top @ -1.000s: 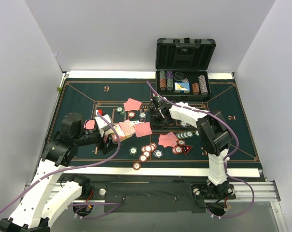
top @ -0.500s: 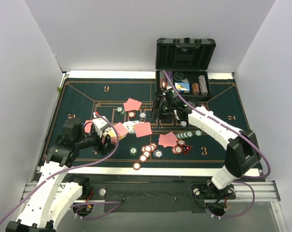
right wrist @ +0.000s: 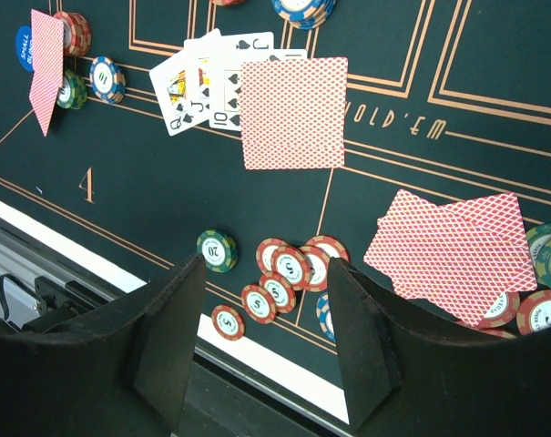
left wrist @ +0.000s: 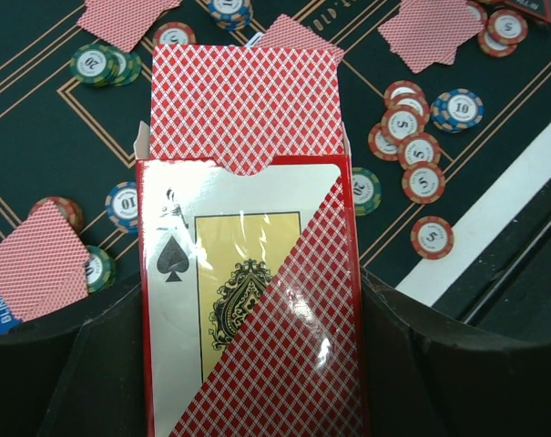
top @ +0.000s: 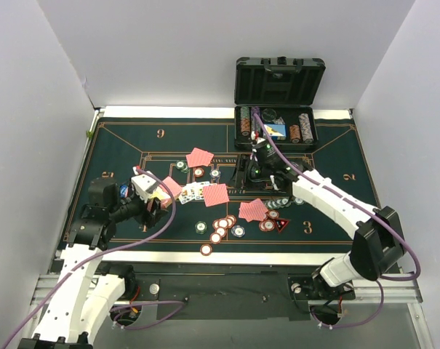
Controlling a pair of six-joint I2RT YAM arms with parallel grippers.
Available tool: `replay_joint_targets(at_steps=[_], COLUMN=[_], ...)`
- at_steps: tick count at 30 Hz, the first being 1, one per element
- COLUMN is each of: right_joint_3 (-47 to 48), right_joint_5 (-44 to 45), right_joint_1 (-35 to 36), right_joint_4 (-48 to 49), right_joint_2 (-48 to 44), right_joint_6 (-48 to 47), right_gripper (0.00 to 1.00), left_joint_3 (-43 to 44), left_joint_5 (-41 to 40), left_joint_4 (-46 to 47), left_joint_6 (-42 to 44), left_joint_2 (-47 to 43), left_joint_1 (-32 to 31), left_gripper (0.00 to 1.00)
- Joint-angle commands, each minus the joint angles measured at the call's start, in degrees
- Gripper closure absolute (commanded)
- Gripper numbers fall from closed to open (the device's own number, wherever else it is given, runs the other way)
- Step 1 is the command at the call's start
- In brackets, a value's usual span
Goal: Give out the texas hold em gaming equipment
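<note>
Left gripper (left wrist: pixel 252 382) is clamped on a red card box (left wrist: pixel 248 273), flap up and ace of spades showing, filling the centre of the left wrist view. Right gripper (right wrist: pixel 268 337) hangs over the felt mat (right wrist: pixel 147 209), jaws well apart with nothing between them. A pink-red-backed playing card (right wrist: pixel 293 114) lies in the upper middle of the right wrist view, overlapping the face-up cards (right wrist: pixel 211 82), and poker chips (right wrist: pixel 280 273) cluster at lower centre.
</note>
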Motion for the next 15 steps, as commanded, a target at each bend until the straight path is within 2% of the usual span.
replay_joint_targets(at_steps=[1,2,5,6,9,15], right_joint_3=[-1.8,-2.0,-2.5,-2.6,-2.6,-3.2], right_joint_5=[-1.0,-1.0,-1.0,-1.1,-1.5,-2.9], right_joint_1=[-0.4,-0.3,-0.4,-0.4,-0.6,-0.7], right_joint_4=[0.6,1.2,1.5,1.6,2.0,3.0], right_joint_2=[-2.1,-2.2,-2.3,-2.1,-1.3,0.8], right_joint_6=[1.1,1.2,1.6,1.6,1.8,3.1], right_gripper=[0.48,0.49,0.48,0.49,0.48,0.49], left_joint_3=[2.8,2.9,4.3,4.4,3.5,2.9], left_joint_5=[5.3,8.2,15.7,17.7,15.9,19.4], left_joint_4=[3.5,2.7,-0.1,-1.6,-3.8,-7.4], left_joint_6=[6.3,7.2,13.9,15.9,24.9,31.4], left_joint_2=[2.2,3.8,7.3,8.5,9.7,15.5], left_joint_1=[6.0,7.7,19.0,20.4,22.1,26.3], left_gripper=[1.0,1.0,1.0,1.0,1.0,1.0])
